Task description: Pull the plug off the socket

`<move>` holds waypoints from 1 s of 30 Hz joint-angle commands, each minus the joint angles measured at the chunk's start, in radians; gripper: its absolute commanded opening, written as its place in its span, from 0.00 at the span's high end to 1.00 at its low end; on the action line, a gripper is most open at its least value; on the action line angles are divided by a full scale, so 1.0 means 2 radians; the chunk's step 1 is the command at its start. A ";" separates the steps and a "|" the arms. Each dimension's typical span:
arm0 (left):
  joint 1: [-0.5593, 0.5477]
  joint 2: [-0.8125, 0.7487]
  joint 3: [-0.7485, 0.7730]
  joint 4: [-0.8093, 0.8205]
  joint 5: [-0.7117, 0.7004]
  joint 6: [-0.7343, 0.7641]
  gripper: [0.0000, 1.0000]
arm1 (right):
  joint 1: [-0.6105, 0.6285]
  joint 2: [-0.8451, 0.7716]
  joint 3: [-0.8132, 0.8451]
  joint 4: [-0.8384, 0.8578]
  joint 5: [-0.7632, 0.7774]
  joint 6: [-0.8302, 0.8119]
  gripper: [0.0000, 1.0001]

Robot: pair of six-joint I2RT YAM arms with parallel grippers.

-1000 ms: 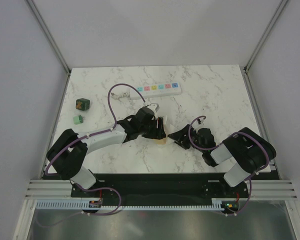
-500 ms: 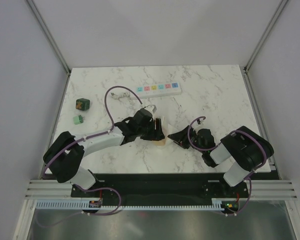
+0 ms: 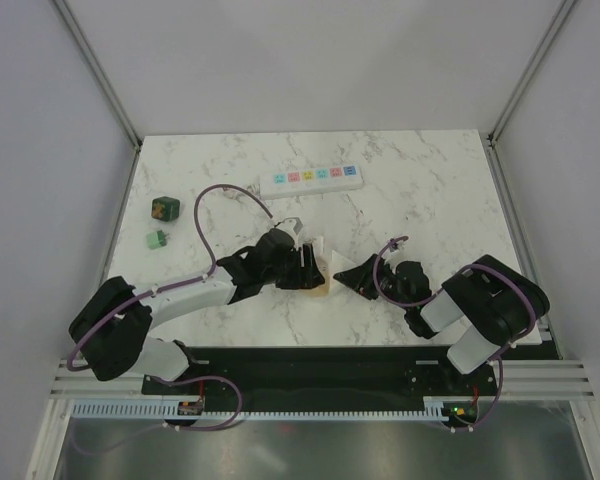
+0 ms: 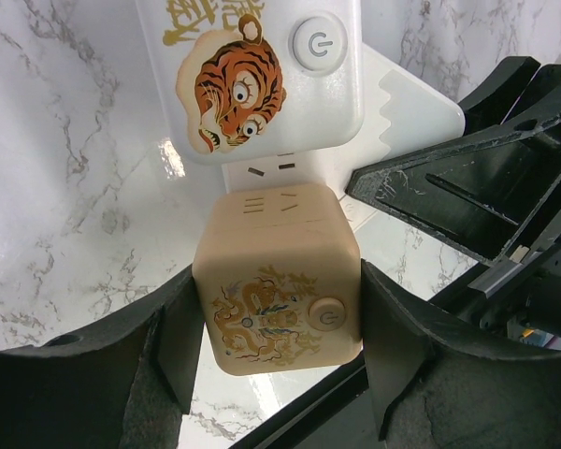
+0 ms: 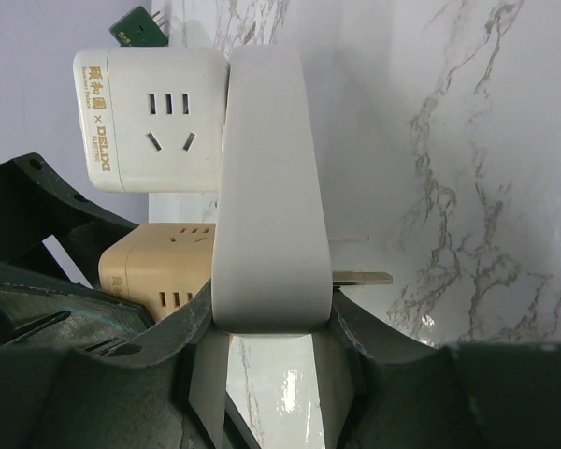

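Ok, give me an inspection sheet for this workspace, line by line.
Surface: glossy white marble tabletop.
Job's things: beige cube-shaped plug, in left gripper; white socket block, in right gripper.
Clutter: small bright-green block near a dark green cube; white cube with tiger print.
Grippers: left gripper shut on beige plastic cube; right gripper shut on flat white block.
Cables: purple cable loops above left arm.
Surroundings: plain pale walls.

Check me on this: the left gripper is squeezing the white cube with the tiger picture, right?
Not quite: the left wrist view shows the left gripper squeezing the beige cube; the white tiger cube sits just beyond it.
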 commanded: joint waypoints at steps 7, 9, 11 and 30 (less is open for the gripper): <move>-0.004 -0.027 0.031 0.006 0.038 -0.010 0.98 | -0.016 0.019 -0.015 -0.068 0.124 -0.056 1.00; -0.002 -0.026 0.017 0.046 0.060 -0.034 0.98 | -0.017 0.016 -0.014 -0.076 0.134 -0.054 1.00; -0.002 -0.027 0.014 0.054 0.063 -0.044 0.98 | -0.017 0.012 -0.013 -0.082 0.137 -0.053 1.00; 0.011 -0.042 0.035 0.057 0.090 -0.035 0.98 | -0.021 -0.032 0.029 -0.230 0.180 -0.074 1.00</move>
